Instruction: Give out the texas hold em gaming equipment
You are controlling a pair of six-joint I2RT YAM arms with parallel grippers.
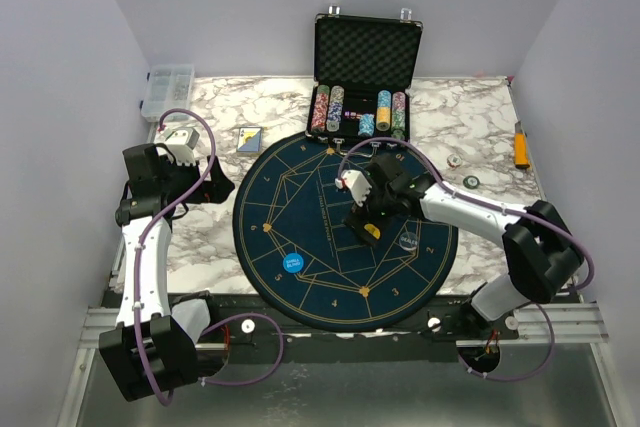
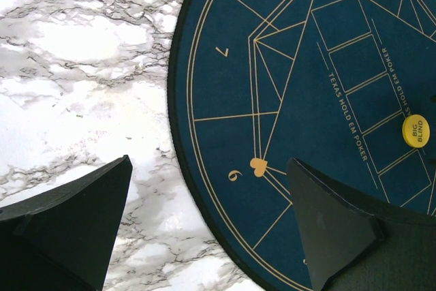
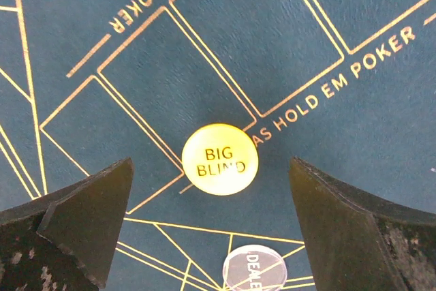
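Right gripper point(image 3: 210, 165), fingers spread, hovers over the round yellow "BIG BLIND" disc point(image 3: 220, 159). Left gripper point(image 2: 209, 163), likewise spread, straddles the rim of the round dark-blue mat point(image 2: 327, 100).

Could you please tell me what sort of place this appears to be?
Probably a robot test cell dressed as a poker table: plain pale walls box in a marble-patterned tabletop, which carries a round Texas Hold Em mat and an open chip case.
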